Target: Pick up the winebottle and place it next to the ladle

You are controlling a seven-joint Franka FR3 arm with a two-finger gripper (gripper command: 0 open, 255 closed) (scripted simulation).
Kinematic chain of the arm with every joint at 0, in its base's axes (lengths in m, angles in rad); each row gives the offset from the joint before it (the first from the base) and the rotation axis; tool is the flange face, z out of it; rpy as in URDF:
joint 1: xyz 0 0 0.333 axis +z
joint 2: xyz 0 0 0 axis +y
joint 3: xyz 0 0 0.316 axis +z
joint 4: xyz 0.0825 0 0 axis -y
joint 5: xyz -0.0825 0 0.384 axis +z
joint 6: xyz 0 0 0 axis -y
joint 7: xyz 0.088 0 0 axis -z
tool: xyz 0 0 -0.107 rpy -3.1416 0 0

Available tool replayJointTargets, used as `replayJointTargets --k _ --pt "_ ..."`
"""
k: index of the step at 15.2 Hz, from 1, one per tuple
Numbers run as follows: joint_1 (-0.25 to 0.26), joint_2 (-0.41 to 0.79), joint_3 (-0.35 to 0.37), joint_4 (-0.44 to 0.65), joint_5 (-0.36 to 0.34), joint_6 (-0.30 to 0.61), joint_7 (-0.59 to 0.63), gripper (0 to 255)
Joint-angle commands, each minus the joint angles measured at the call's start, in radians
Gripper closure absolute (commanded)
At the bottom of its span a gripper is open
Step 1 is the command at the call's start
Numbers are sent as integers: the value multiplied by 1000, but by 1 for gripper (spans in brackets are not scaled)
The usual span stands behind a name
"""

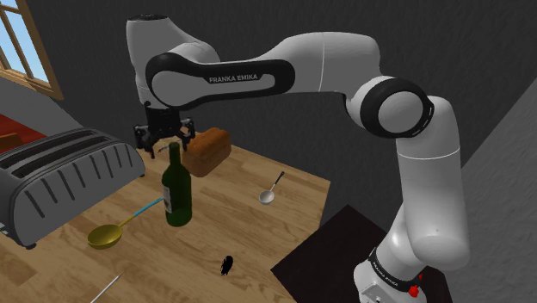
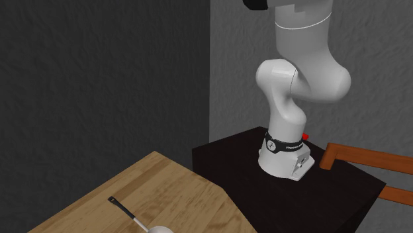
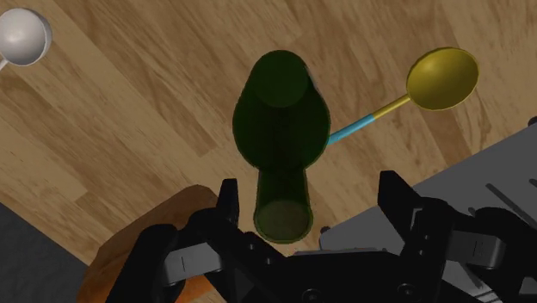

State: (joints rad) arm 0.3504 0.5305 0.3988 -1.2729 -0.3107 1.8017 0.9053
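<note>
Shoulder view, left to right: grey toaster (image 1: 64,176) sits at the wooden table's (image 1: 237,224) edge on the shoulder view's left. The yellow ladle (image 1: 105,236) lies in front of it, and its blue handle runs up to the wine bottle's base; can't tell whether they touch. The dark green wine bottle (image 1: 176,191) stands upright mid-table. The gripper (image 1: 168,151) hangs right over the bottle mouth. A brown bread loaf (image 1: 209,151) lies behind the bottle, at the table's far edge. The silver ladle (image 1: 268,194) lies well apart from the bottle, toward the far right corner. A small black object (image 1: 227,265) lies near the table's near edge.

Second exterior view: the silver ladle (image 2: 137,222) lies on the table (image 2: 159,182), bowl at the picture's bottom edge. The arm base stands on the black stand (image 2: 231,162), with an orange-brown chair back (image 2: 367,159) beside it.

Wrist view: silver ladle bowl (image 3: 21,36), bread loaf (image 3: 129,258), then the wine bottle (image 3: 280,129) seen from above. The gripper (image 3: 311,200) has its fingers (image 3: 228,202) spread wide. The bottle neck sits between them, nearer one finger, with a gap on both sides, so nothing is gripped. The yellow ladle (image 3: 441,77) and toaster (image 3: 486,194) lie beyond the other finger.
</note>
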Motion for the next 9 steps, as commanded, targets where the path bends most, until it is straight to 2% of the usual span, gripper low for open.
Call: replayJointTargets --k 1,3,7,9 --pt "0 0 0 0 0 0 0 0" --pt "0 0 0 0 0 0 0 0" --pt "25 3 4 133 3 -128 -12 0" --pt "25 3 4 133 3 -128 -12 0"
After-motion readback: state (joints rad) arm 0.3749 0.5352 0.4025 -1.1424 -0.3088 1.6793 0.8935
